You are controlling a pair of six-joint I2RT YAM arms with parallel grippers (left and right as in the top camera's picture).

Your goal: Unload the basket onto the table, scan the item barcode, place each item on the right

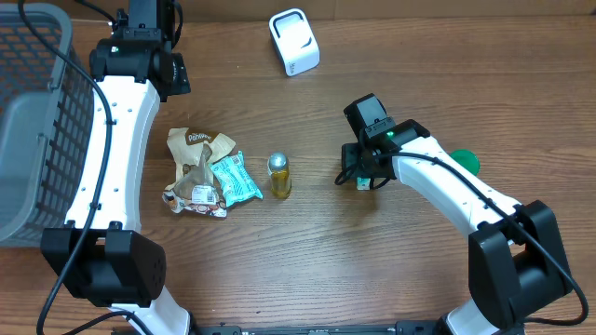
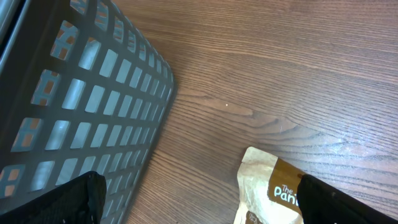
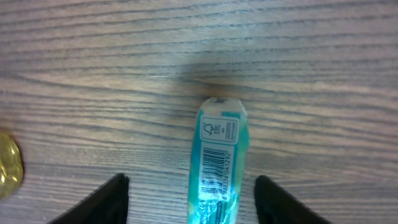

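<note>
Pouches (image 1: 200, 177) left of bottle (image 1: 279, 175) — scanner (image 1: 293, 42) behind both.

Teal packet (image 3: 219, 155) — lower end off-frame

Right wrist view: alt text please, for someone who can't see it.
A narrow teal-and-white packet lies on the wooden table with its barcode facing up, between two dark jaws that stand apart, clear of it on either side. A round gold object shows at the left edge.
</note>
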